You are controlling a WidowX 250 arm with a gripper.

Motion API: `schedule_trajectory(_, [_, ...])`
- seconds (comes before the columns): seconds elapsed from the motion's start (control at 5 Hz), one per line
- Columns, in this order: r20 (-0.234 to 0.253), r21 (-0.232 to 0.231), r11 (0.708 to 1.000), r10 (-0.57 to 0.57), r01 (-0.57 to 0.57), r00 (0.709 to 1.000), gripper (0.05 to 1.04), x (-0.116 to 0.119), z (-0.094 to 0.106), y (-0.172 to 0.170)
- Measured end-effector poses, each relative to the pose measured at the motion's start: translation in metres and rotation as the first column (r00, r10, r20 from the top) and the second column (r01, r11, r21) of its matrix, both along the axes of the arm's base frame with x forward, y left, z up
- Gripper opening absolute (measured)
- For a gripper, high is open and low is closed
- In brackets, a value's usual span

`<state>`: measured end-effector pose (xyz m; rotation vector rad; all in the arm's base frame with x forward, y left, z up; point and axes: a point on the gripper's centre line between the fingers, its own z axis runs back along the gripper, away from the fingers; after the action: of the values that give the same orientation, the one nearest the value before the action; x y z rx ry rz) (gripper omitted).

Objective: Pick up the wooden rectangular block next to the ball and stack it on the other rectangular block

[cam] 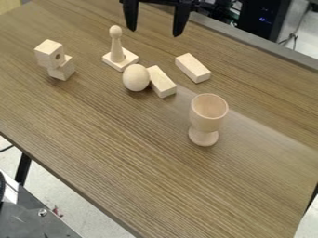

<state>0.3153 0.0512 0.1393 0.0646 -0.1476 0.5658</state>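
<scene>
The black gripper (154,29) hangs at the top of the view, over the table's far part, its two fingers spread wide with nothing between them. Nearest below it stands a wooden peg figure (116,44) on a square base. In front of that lies a wooden ball (136,77), beside a rectangular wooden block (162,82). A second rectangular block (193,68) lies to the right. At the left, a wooden cube with a hole (49,53) rests against or on another small block (62,69). A wooden goblet (207,113) stands upright right of centre.
The brown wooden table (124,153) has its near edge running diagonally from left to bottom. Behind its far edge are cables and a black computer case (265,17). A dark metal surface (34,216) is at the lower left.
</scene>
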Motion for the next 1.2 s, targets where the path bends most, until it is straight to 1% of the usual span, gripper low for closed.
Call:
schedule_trajectory(0.2, [-0.030, -0.004, 1.000, 0.006, -0.006, 1.000, 1.001, -0.002, -0.009, 0.000])
schedule_trajectory(0.4, [0.007, -0.019, 0.993, 0.120, -0.120, 0.993, 1.001, 0.001, -0.015, 0.000])
schedule_trajectory(0.6, [0.038, -0.027, 0.968, 0.251, -0.250, 0.967, 1.001, -0.004, -0.032, -0.004])
schedule_trajectory(0.8, [0.077, -0.044, 0.936, 0.352, -0.350, 0.933, 1.001, -0.006, -0.038, -0.009])
schedule_trajectory(1.0, [0.090, -0.067, 0.922, 0.386, -0.381, 0.918, 1.001, -0.009, -0.048, -0.015])
schedule_trajectory(1.2, [0.084, -0.073, 0.912, 0.409, -0.404, 0.909, 1.001, -0.011, -0.064, -0.021])
